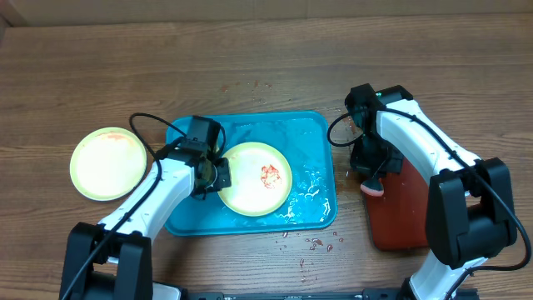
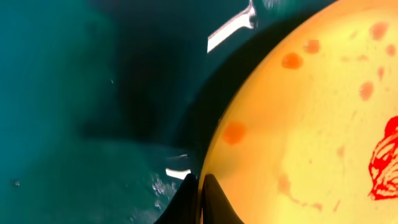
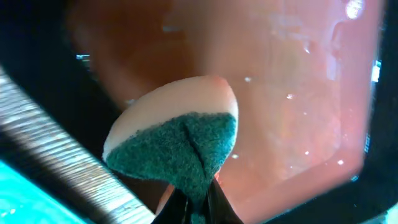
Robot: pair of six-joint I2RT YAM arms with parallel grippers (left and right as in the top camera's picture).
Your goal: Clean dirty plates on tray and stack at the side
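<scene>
A lime-green-rimmed dirty plate (image 1: 256, 178) with a red sauce smear lies on the turquoise tray (image 1: 308, 133). My left gripper (image 1: 218, 173) sits at the plate's left edge. In the left wrist view its fingertips (image 2: 200, 190) are shut on the rim of this plate (image 2: 311, 124), with tray (image 2: 62, 93) beneath. A second green-rimmed plate (image 1: 108, 163) rests on the table left of the tray. My right gripper (image 1: 372, 173) hangs over the dark red tray, shut on a sponge (image 1: 373, 188). In the right wrist view the sponge (image 3: 180, 140) shows its green scouring face above the gripper (image 3: 196, 202).
The dark red-brown tray (image 1: 400, 217) lies right of the turquoise one; its wet floor (image 3: 292, 93) fills the right wrist view. Water glistens on the turquoise tray's right side (image 1: 312, 187). Red sauce drops (image 1: 316, 243) spot the wooden table in front of it.
</scene>
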